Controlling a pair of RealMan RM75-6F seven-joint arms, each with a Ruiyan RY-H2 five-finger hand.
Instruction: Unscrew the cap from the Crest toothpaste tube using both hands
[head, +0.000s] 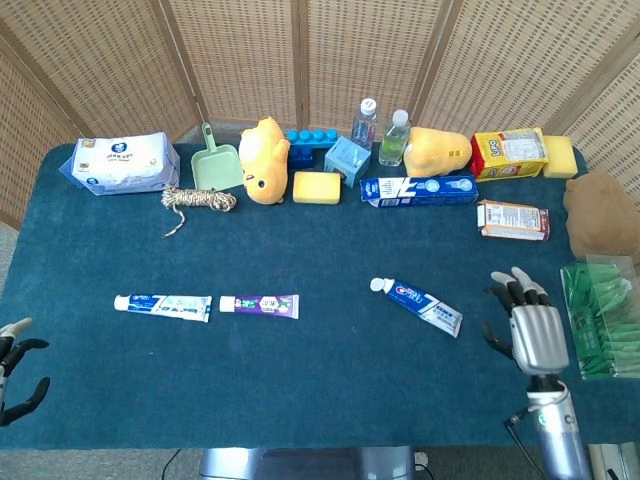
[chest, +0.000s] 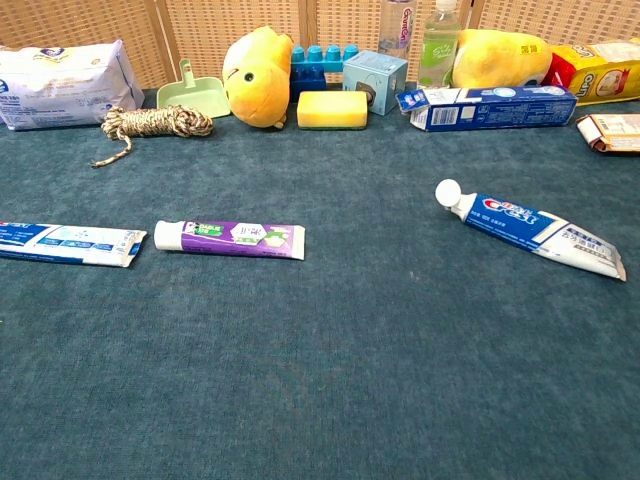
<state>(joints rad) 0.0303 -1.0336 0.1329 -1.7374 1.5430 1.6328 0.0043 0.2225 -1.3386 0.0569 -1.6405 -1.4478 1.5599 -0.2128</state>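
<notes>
Blue-and-white Crest toothpaste tube (head: 420, 305), white cap (head: 377, 285), teal table (head: 330, 390).

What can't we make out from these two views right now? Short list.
- Left hand: head view only, cut off by the left edge; its palm is out of frame.
- Right hand: seen from the back in head view, so the palm side is hidden; absent from chest view.
- Crest toothpaste tube: whether its cap is loosened or tight cannot be told in either view.
- Blue-white tube: chest view's left edge cuts off its end.
</notes>
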